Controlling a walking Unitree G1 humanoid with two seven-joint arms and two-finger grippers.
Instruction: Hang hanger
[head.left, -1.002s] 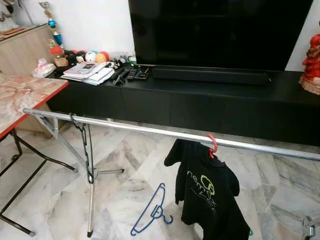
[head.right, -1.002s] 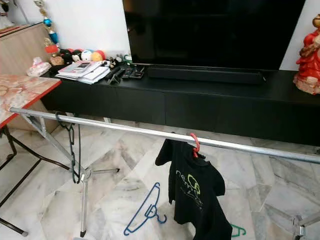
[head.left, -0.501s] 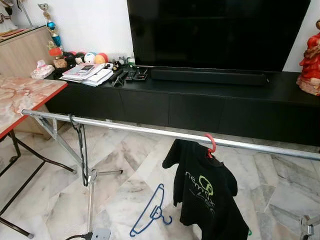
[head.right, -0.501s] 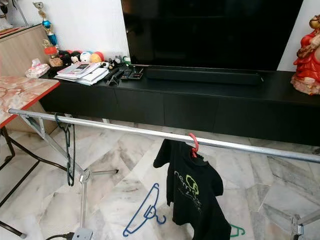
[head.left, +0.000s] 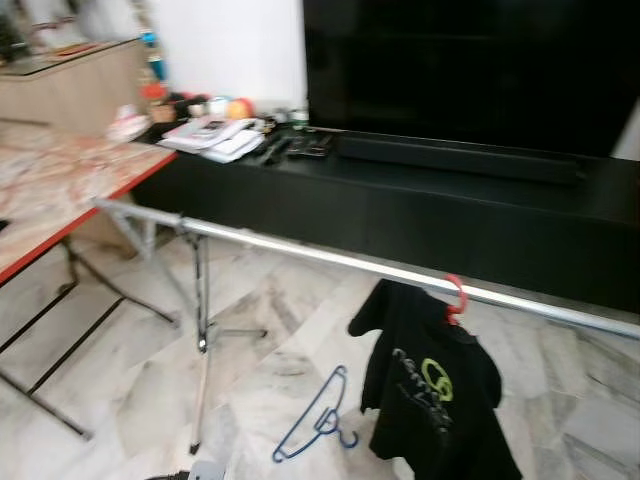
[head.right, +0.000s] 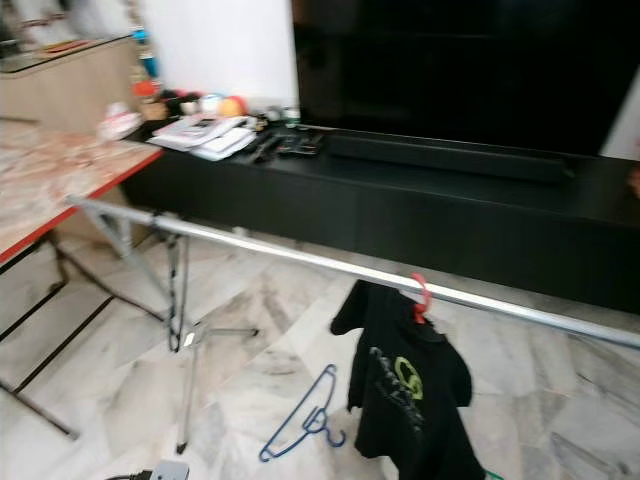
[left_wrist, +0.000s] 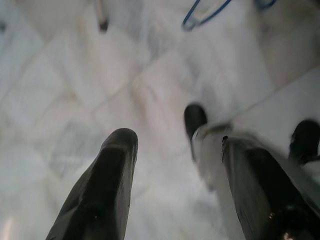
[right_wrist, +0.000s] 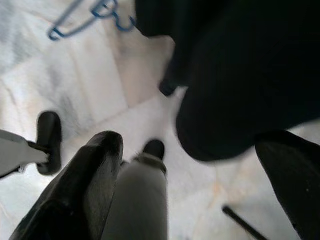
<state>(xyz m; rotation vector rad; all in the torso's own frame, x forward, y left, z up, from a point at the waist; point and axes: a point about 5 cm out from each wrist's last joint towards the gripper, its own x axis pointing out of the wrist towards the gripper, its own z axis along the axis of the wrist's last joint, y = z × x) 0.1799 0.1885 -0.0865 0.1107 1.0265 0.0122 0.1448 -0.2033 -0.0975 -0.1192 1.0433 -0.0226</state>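
Both my tools hang low over the marble floor (head.left: 120, 380): left tool (left_wrist: 175, 165) released, right tool (right_wrist: 190, 165) released, each grasping nothing. One blue hanger (head.left: 318, 422) lies on the floor ahead of them. One rail (head.left: 330, 258), one black shirt (head.left: 432, 385) on one red hanger (head.left: 457, 296).

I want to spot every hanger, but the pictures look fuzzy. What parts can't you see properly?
- The dark hanger near the rail's left end: head views blurred, shape unclear.
- The small items on the black TV cabinet: too blurred and small to name.
- The rail: its right end is cut off by the picture edge.
- The blue hanger on the floor: left wrist view's edge cuts it off.
- The black T-shirt: bottom cut off by the frame.
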